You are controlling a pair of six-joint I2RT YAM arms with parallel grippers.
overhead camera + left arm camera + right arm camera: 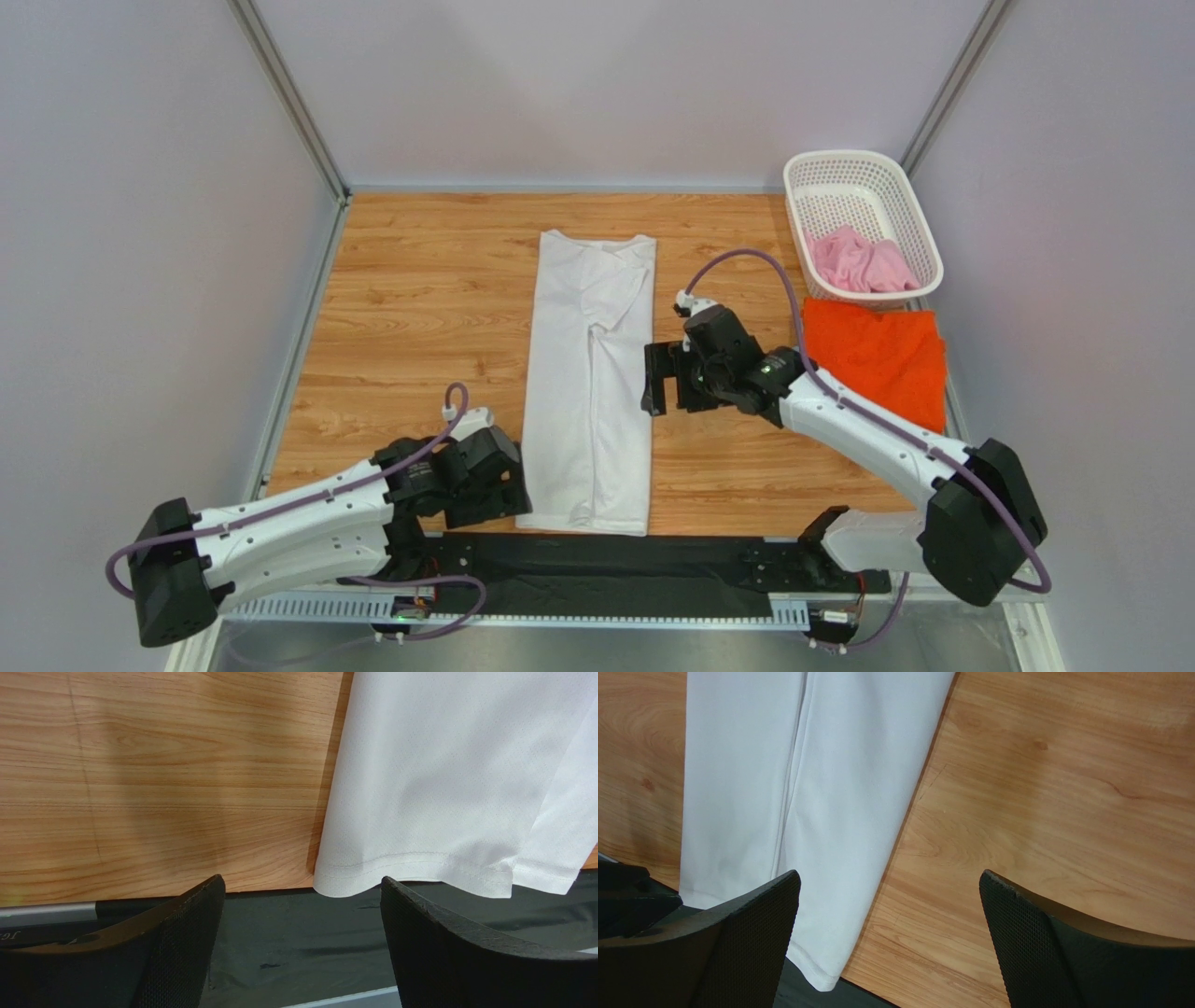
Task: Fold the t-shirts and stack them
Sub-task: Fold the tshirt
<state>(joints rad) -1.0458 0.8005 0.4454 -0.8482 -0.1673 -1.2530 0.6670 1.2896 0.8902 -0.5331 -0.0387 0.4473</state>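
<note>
Left arm lies low and stretched along the near edge, elbow down, wrist aimed toward 3 o'clock. Left claw [508,483] sits at 7 o'clock on the counter [421,308], just beside the white t-shirt's near left corner. In the left wrist view the left claw [302,882] is spread and grips nothing, with the hem corner ahead of its tips, over a black mat [617,560].

White t-shirt [589,378] lies flat at counter centre. It is folded into a long narrow strip running 12 to 6 o'clock, collar end at 12.

Right arm rises from its base at 5 o'clock, forearm angled toward 10 o'clock, wrist bent toward the strip. Right claw [654,378] is at the strip's 3 o'clock edge. It is spread wide and holds nothing [889,875].

Orange t-shirt [877,357] lies folded at 3 o'clock. Pink t-shirt [863,262] is bunched in the white basket [842,161] at 2 o'clock.
</note>
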